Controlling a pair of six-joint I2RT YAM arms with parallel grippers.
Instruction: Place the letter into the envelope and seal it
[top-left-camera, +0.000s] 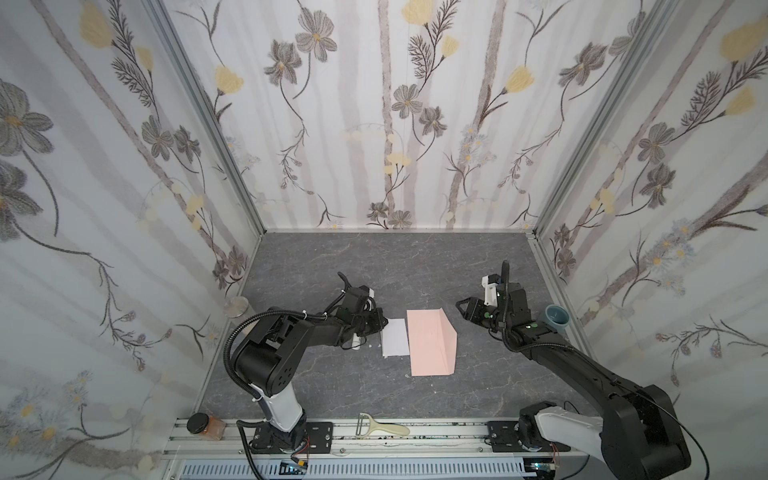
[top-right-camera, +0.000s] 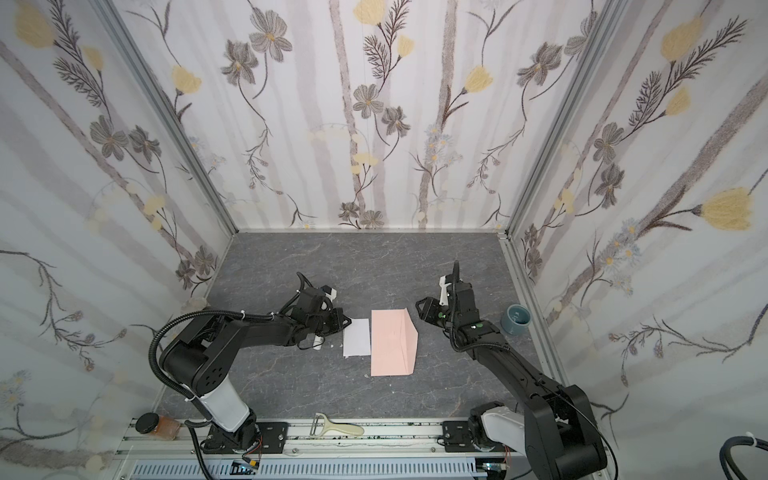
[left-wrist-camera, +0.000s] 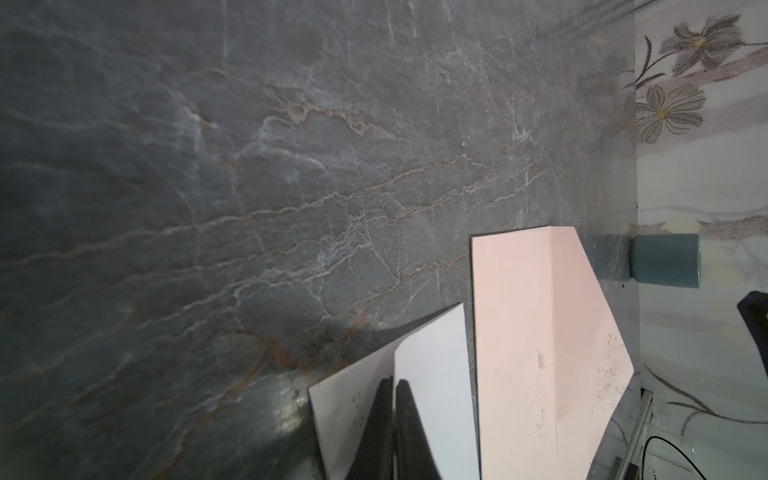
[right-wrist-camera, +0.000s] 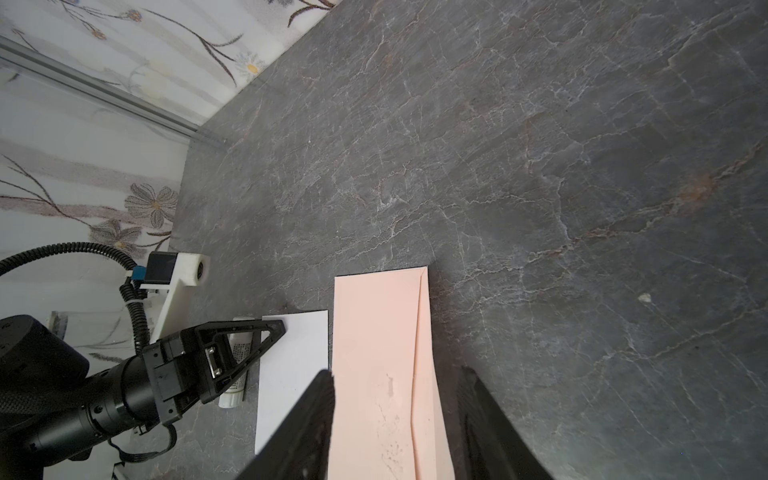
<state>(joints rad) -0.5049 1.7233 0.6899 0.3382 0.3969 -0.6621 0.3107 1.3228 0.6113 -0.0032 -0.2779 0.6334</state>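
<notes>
Pinching letter (left-wrist-camera: 434, 374) on its edge away from envelope (top-left-camera: 430, 343), L gripper (left-wrist-camera: 393, 384) sits clamped mid-table (top-left-camera: 332, 257); R gripper (top-left-camera: 460, 309) hovers beside envelope, part-open, nothing held.

Soft, even light throughout; wrist views dimmer and slightly blurred.

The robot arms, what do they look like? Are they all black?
Mostly black. The left arm and the right arm each have one white section near the base. A ribbed black hose loops along the left arm. Each wrist carries a white camera bracket. The left gripper and right gripper have black triangular fingers with cut-outs. The right arm shows small green dots.
</notes>
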